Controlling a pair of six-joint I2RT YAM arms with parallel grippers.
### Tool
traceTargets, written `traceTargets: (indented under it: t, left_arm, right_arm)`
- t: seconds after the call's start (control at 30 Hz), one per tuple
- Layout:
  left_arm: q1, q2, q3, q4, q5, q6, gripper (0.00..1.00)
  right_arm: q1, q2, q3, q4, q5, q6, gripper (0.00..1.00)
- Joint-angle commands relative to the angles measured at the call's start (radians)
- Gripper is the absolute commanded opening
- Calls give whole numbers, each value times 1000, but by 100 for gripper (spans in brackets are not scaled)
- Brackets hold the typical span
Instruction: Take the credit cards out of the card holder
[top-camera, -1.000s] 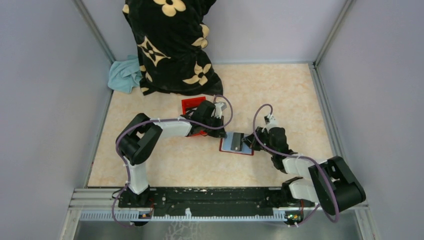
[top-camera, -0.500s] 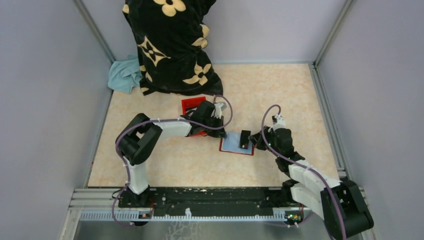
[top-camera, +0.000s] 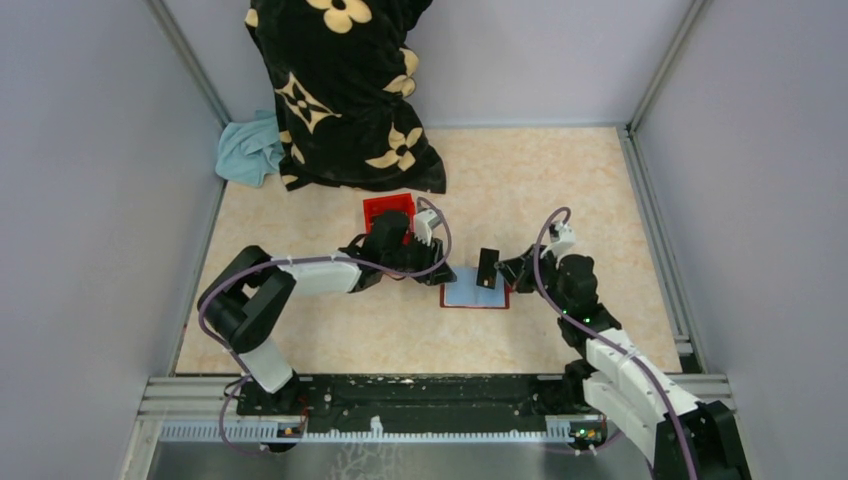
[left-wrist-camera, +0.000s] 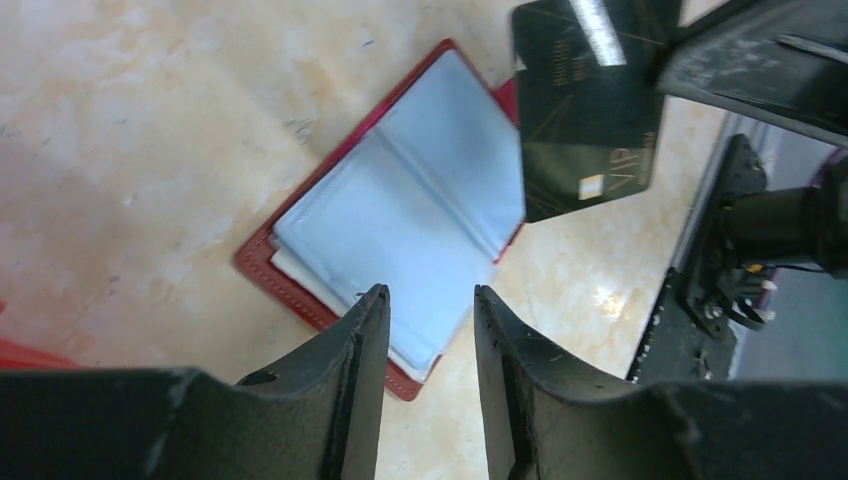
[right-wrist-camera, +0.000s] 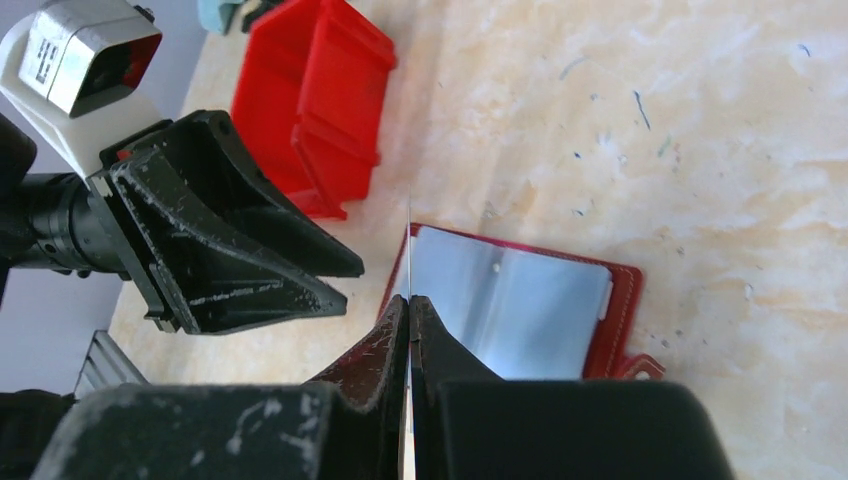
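Holding dark card upright over right half of open wallet, right end effector pinched on it; left end effector, parted, empty, hovers nearer wallet's left edge; more cards inside possibly, view unclear.

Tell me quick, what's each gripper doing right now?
Left gripper: open, holding nothing.
Right gripper: closed on a dark card.

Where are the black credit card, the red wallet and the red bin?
black credit card (left-wrist-camera: 585, 110): left wrist view, middle of its face.
red wallet (right-wrist-camera: 625, 320): right wrist view, red leather edge.
red bin (right-wrist-camera: 310, 115): right wrist view, side wall.
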Motion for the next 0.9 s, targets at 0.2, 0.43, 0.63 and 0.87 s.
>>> traceTargets:
  t: [0.2, 0.43, 0.63, 0.87]
  left_arm:
    - [-6, -51, -91, 342, 315, -46, 43]
    - [-7, -49, -111, 443, 399, -74, 44]
    - [-7, -58, -120, 453, 389, -71, 45]
    - [-5, -74, -131, 440, 342, -60, 45]
  right_arm:
    - [-7, 15, 67, 181, -107, 61, 0]
    - [-6, 33, 67, 257, -167, 117, 0]
    - [-6, 16, 40, 303, -213, 158, 0]
    - [-6, -65, 75, 187, -190, 118, 0]
